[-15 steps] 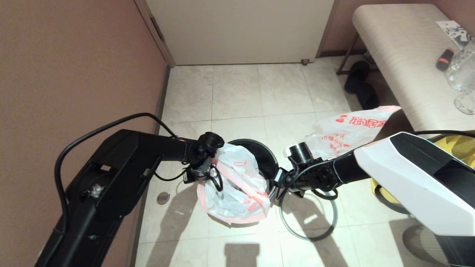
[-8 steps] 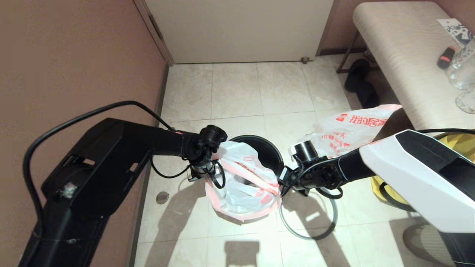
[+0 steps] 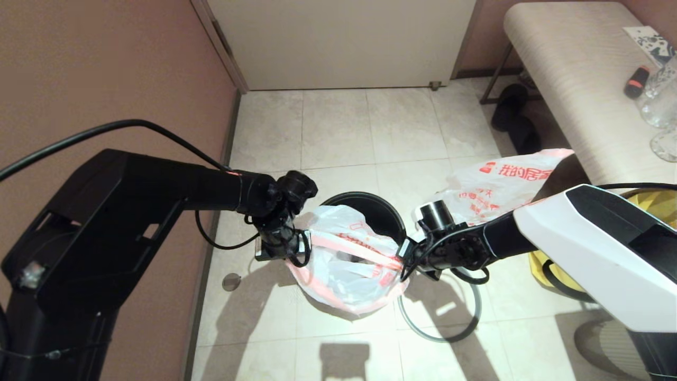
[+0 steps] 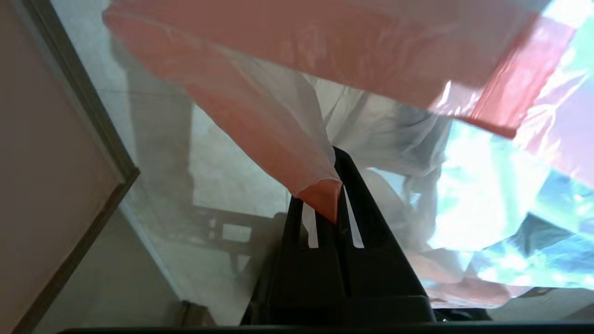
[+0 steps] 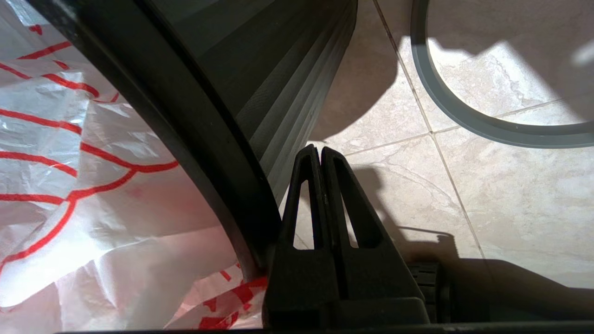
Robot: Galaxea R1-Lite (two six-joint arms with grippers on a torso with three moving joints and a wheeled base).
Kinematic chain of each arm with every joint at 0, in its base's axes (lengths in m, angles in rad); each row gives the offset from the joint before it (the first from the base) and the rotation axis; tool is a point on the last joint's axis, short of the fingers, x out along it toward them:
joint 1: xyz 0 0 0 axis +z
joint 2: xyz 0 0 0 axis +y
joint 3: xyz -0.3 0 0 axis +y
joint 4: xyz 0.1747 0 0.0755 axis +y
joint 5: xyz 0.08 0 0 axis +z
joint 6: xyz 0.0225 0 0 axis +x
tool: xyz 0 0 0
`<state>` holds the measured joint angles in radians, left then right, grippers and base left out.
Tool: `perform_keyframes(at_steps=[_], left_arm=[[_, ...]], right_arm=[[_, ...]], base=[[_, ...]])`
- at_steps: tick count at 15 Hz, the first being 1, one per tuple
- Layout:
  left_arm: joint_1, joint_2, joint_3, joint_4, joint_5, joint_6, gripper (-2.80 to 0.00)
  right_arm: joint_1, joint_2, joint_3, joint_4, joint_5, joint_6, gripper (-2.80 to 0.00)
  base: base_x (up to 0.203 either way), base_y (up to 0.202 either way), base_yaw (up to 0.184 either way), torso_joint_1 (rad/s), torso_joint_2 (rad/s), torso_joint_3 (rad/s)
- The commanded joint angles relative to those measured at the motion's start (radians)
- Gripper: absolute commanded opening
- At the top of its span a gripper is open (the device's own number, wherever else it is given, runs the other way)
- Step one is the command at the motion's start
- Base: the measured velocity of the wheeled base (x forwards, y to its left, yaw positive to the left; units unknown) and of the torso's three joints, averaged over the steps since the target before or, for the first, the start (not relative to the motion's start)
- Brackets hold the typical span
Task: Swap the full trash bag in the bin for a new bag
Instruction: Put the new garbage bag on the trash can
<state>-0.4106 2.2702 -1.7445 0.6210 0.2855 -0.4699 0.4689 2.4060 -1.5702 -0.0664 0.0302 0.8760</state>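
Note:
The new bag [image 3: 349, 264], crinkled white plastic with a pink edge, is spread over the near side of the black bin [image 3: 370, 203]. My left gripper [image 3: 288, 254] is shut on the bag's pink edge [image 4: 320, 199] at the bin's left. My right gripper [image 3: 403, 264] is shut just outside the bin's right rim [image 5: 209, 139]. The bag's pink band reaches its base, but no plastic shows between its fingertips [image 5: 320, 153]. The full trash bag [image 3: 497, 190], with a bold red logo, lies on the floor beyond the right arm. The grey hoop [image 3: 418, 329] lies on the tiles under the right arm.
A brown wall [image 3: 106, 79] runs close on the left and a door [image 3: 344, 42] closes the far end. A bench [image 3: 582, 79] with glassware stands at the right, black slippers [image 3: 513, 121] beneath it. A yellow fabric bag [image 3: 650, 206] sits behind the right arm.
The left arm has risen and swung outward while keeping hold of the bag edge. The bag's mouth has spread wider toward the right gripper, which shifted slightly right.

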Motion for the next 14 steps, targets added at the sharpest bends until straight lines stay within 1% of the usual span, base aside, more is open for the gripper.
perform_keyframes(at_steps=[1,3,4,6,10,11,12,13,14], left_arm=[[-0.002,-0.005,0.003,0.011,0.006,-0.001,-2.80],[-0.006,-0.010,0.026,0.016,0.044,0.004,-2.80],[-0.009,-0.007,0.036,0.019,0.055,0.011,0.00],[-0.013,-0.016,0.041,0.034,0.055,0.025,0.00],[-0.021,-0.167,0.056,0.035,0.029,0.020,0.00],[-0.032,-0.212,0.055,0.032,-0.012,0.009,0.00],[-0.048,-0.230,0.047,0.030,-0.098,-0.029,0.00],[-0.059,-0.215,0.036,0.031,-0.149,-0.058,0.00],[-0.063,-0.176,0.028,0.033,-0.163,-0.063,0.00]], right_arm=[[0.000,0.004,-0.001,-0.001,0.000,0.005,-2.80],[0.000,0.008,-0.002,-0.001,0.000,0.005,-2.80],[0.000,0.009,-0.004,-0.001,0.000,0.005,-2.80],[0.000,0.009,-0.004,-0.001,0.000,0.005,-2.80],[0.000,0.015,-0.005,-0.001,0.000,0.005,-2.80],[0.000,0.015,-0.005,-0.001,0.000,0.005,-2.80],[0.000,0.015,-0.005,-0.001,0.000,0.005,-2.80],[0.000,0.016,-0.007,-0.001,-0.001,0.005,-2.80],[0.000,0.019,-0.007,-0.001,-0.001,0.004,-2.80]], base=[[0.000,0.000,0.000,0.000,0.00,0.000],[0.000,0.000,0.000,0.000,0.00,0.000],[0.000,0.000,0.000,0.000,0.00,0.000],[0.000,0.000,0.000,0.000,0.00,0.000],[0.000,0.000,0.000,0.000,0.00,0.000],[0.000,0.000,0.000,0.000,0.00,0.000],[0.000,0.000,0.000,0.000,0.00,0.000],[0.000,0.000,0.000,0.000,0.00,0.000],[0.000,0.000,0.000,0.000,0.00,0.000]])
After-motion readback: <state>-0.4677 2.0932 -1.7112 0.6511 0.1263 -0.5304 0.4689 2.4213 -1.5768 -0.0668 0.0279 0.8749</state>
